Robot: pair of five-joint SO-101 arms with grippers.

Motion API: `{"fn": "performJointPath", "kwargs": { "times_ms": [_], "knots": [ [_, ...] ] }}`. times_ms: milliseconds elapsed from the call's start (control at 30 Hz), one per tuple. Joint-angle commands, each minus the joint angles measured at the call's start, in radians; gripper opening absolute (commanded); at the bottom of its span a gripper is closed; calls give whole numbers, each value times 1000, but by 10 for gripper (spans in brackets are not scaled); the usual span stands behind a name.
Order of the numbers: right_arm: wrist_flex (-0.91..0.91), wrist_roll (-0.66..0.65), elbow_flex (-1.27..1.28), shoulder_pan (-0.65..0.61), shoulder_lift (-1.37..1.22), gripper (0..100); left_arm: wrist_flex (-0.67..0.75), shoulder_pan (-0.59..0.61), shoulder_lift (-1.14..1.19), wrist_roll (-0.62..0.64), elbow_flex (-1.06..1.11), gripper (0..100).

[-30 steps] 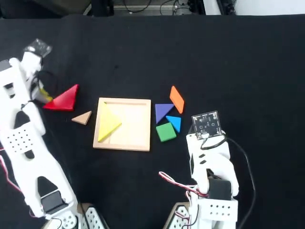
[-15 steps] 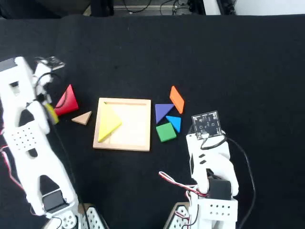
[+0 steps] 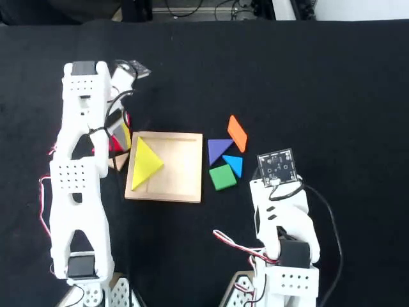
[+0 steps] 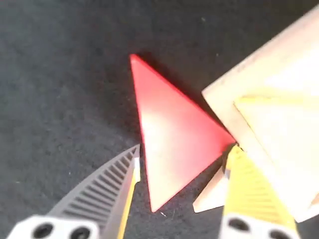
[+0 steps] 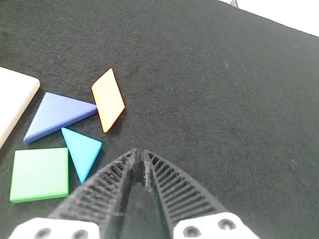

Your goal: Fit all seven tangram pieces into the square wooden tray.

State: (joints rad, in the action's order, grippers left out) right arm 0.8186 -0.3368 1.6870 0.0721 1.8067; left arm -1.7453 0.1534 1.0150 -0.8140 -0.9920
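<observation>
left gripper (image 4: 184, 152) is clamped on the red triangle (image 4: 169, 134), right beside the tray (image 4: 234, 82) corner; yellow triangle (image 3: 146, 163) already sits inside it. right gripper (image 5: 139, 162) is pinched closed, empty, over the cloth (image 5: 224, 99) near the small blue triangle (image 5: 82, 152).

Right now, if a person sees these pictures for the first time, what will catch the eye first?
The red triangle, gripped in the left claw, is close by a corner of the wooden tray. A yellow triangle lies alone inside the tray. To the tray's right, the orange piece, purple triangle, blue triangle and green square form a cluster near the shut right claw.
</observation>
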Motion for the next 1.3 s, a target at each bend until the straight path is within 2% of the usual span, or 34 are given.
{"fn": "performJointPath", "kwargs": {
  "times_ms": [0,67,133,267,433,633,767,1000,1267],
  "knots": [
    [5,5,-1,12,31,15,-14,-7,-18,166,-64,274],
    [5,5,-1,12,31,15,-14,1,-20,275,-64,321],
    [5,5,-1,12,31,15,-14,15,-32,319,-58,379],
    [5,5,-1,12,31,15,-14,28,-32,249,-53,373],
    [5,5,-1,12,31,15,-11,35,-11,242,-64,373],
    [5,5,-1,12,31,15,26,99,2,72,-58,356],
    [5,5,-1,12,31,15,89,127,26,72,-56,357],
    [5,5,-1,12,31,15,95,119,87,74,-131,357],
    [5,5,-1,12,31,15,95,166,186,91,-344,354]
  ]
}}
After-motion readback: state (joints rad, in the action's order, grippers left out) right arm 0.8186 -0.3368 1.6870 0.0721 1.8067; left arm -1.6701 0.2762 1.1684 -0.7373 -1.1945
